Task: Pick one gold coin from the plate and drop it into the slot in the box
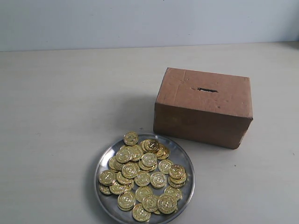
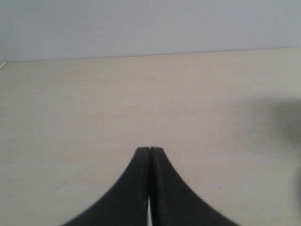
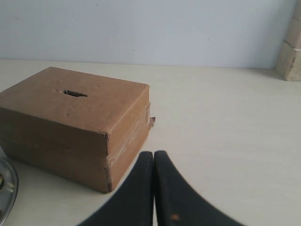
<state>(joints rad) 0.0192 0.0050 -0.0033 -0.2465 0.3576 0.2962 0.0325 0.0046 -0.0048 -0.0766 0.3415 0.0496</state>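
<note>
A round silver plate (image 1: 184,161) lies near the front of the table, heaped with several gold coins (image 1: 142,175). Behind it to the right stands the brown cardboard box (image 1: 203,108), its dark slot (image 1: 207,89) in the top face. Neither arm shows in the exterior view. My left gripper (image 2: 149,149) is shut with nothing in it, over bare table. My right gripper (image 3: 154,153) is shut and empty too, close to a corner of the box (image 3: 70,127); the slot (image 3: 74,93) and a sliver of the plate's rim (image 3: 8,188) show there.
The pale table (image 1: 70,102) runs back to a light wall. Pale stacked blocks (image 3: 290,49) stand at the table's far edge in the right wrist view.
</note>
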